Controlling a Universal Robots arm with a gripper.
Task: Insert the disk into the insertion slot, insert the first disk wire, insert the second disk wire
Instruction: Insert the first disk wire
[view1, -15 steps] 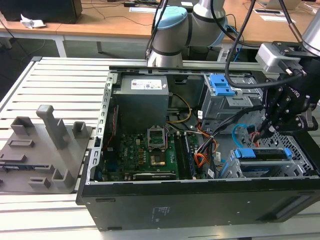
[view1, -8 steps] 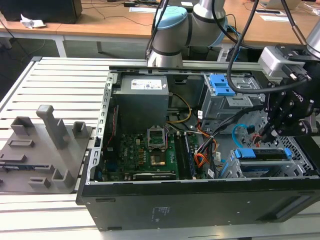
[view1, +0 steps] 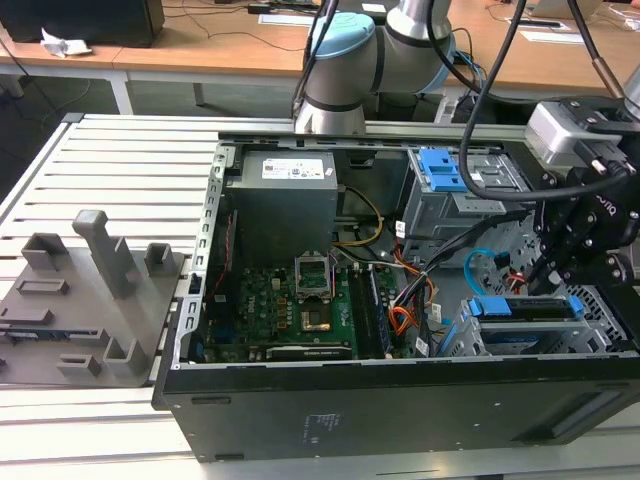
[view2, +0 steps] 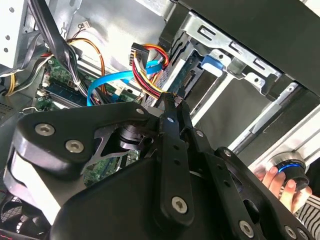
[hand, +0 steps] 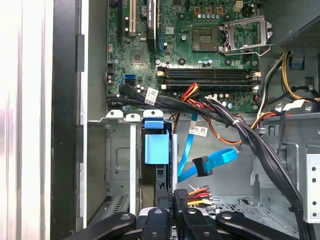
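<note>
— When the claw (hand: 173, 207) hung at the case's (view1: 400, 400) end, where did the first wire (hand: 201, 194) lie from it?
— Inside it: the claw was clenched on the wire's black plug (hand: 181, 196), with coloured strands trailing beside.
— And the disk (hand: 156, 145)?
— Seated in the slot (hand: 117, 160), its end just beside the plug. I judged the plug's long axis parallel to that end. The second wire (hand: 215, 159) hung loose nearby.
— The arm's (view1: 345, 60) pose?
— It reached over the case from the far side, wrist bent down at the exterior view's right
</note>
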